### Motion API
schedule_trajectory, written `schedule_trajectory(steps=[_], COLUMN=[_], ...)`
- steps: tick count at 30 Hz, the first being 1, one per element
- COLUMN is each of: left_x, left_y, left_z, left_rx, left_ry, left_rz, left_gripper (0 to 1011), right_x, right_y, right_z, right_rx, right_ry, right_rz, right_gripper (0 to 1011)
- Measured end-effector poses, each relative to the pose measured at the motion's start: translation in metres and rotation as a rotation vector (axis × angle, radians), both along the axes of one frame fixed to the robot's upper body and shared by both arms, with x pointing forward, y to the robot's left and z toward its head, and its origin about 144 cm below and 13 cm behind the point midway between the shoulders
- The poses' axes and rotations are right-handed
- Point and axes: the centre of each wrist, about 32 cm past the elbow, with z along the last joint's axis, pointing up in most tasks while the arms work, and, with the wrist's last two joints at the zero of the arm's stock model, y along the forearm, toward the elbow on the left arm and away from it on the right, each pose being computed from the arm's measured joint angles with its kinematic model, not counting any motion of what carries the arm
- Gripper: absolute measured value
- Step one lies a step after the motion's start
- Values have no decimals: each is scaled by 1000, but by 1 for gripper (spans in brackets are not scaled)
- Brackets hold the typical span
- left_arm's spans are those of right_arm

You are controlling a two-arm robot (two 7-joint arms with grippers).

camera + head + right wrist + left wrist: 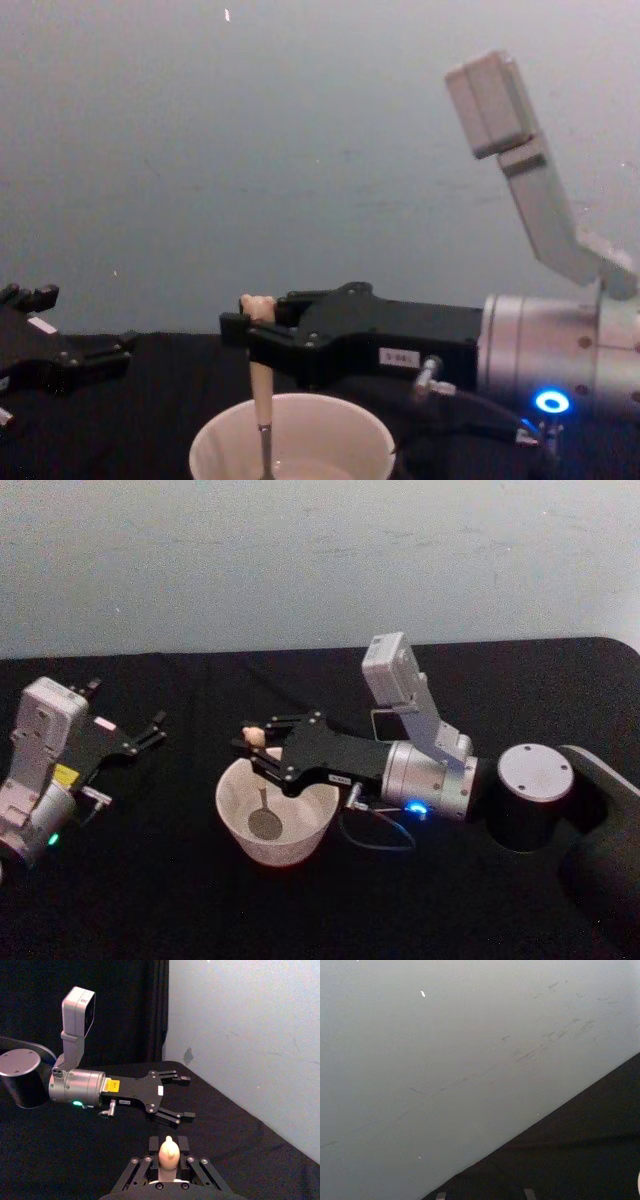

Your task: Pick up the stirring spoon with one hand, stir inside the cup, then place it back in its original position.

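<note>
The stirring spoon (265, 824) stands upright in the cream-white cup (285, 852), its metal bowl resting near the bottom. My right gripper (256, 746) reaches in from the right above the cup's far-left rim and is shut on the spoon's beige handle just under the bear head (168, 1152). From the chest, the handle (260, 385) drops straight from the right gripper (246, 326) into the cup (212, 436). My left gripper (150, 730) is parked open at the left, apart from the cup. The spoon's original position is out of view.
A black cloth covers the table (150, 900), with a pale wall behind it. My right arm's dark round joint (530, 795) sits right of the cup. A thin cable (385, 835) loops under the right wrist. The open left gripper (181, 1097) faces the right one across bare cloth.
</note>
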Motion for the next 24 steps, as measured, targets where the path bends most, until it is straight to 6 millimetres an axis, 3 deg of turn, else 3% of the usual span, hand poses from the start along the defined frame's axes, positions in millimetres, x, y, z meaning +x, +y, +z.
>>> schedule_trajectory(steps=[12,24], left_x=[0,0], left_y=[0,0], left_z=[0,0], left_rx=[0,0], left_ry=[0,0], left_rz=[0,0], left_gripper=[1001,1001], right_x=[16,29], right_y=[14,2], right_z=[-6,-1], right_rx=[11,11], right_ry=[14,-4], right_rz=[-49,-136], right_gripper=[214,214])
